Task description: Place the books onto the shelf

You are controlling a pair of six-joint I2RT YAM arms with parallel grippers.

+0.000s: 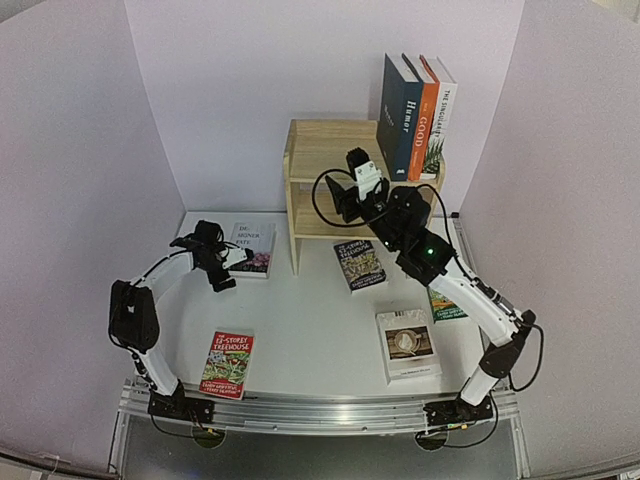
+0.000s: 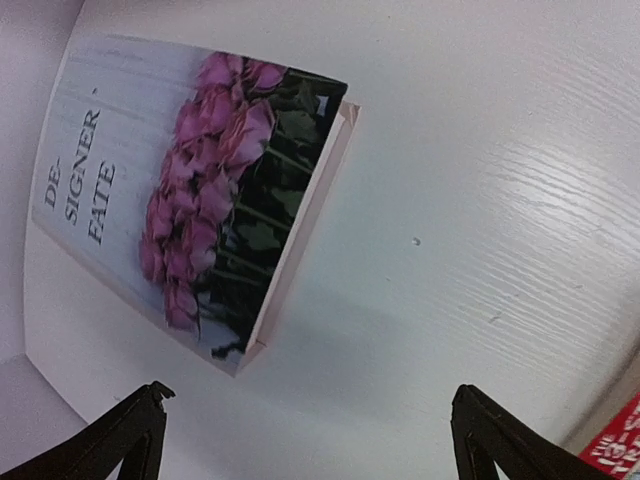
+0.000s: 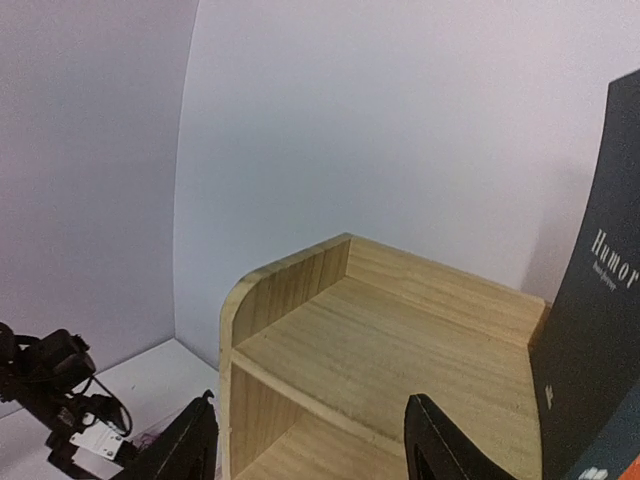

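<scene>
Three books stand upright at the right end of the wooden shelf's (image 1: 318, 150) top tier: navy "Humor" (image 1: 400, 115), orange "GOOD" (image 1: 425, 108) and white "Singularity" (image 1: 441, 115). My right gripper (image 1: 362, 176) hovers in front of the shelf (image 3: 400, 340), left of the navy book (image 3: 600, 300); this gripper (image 3: 310, 425) is open and empty. The pink-rose book (image 1: 254, 248) lies flat at the back left. Just beside it, my left gripper (image 1: 216, 264) is wide open and empty. In the left wrist view the rose book (image 2: 190, 190) lies ahead of the left gripper (image 2: 310, 405), apart from both fingers.
Flat on the table lie a red Treehouse book (image 1: 228, 364), a dark Treehouse book (image 1: 360, 265), a coffee-cup book (image 1: 407, 343) and a green book (image 1: 447, 304) partly under the right arm. White walls close in the back and sides. The shelf's lower tier (image 1: 325, 212) holds nothing visible.
</scene>
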